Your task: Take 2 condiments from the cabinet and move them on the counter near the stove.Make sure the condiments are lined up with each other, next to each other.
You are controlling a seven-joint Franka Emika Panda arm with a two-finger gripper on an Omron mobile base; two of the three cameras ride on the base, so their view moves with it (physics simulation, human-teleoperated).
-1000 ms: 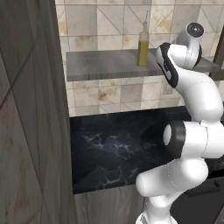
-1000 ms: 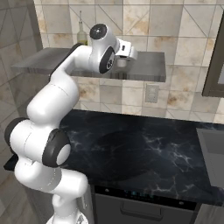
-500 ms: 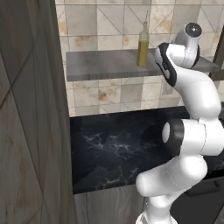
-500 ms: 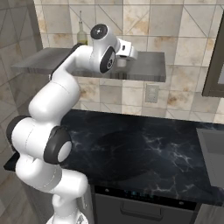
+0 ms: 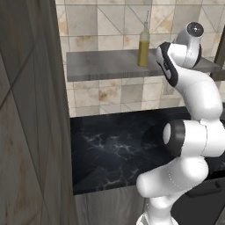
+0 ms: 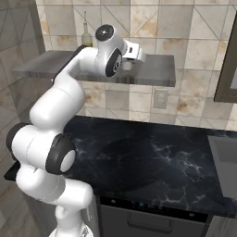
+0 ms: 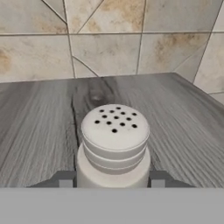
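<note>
**Pincer on shaker, oil bottle on shelf**

While the arm reaches up to the grey wooden shelf (image 6: 157, 74), the pincer (image 7: 112, 180) has its tips pressed against both sides of the shaker (image 7: 114, 144), pinching it. Landmark: the shaker. It stands upright on the shelf, near the shelf's right end in the right base view, perforated cap up. Left of it on the same shelf, well apart, the oil bottle (image 5: 143, 41) stands upright close to the shelf's front edge. Below the shaker runs the black veined table (image 6: 162, 162). Shaker base touching the shelf or lifted: cannot tell.
</note>
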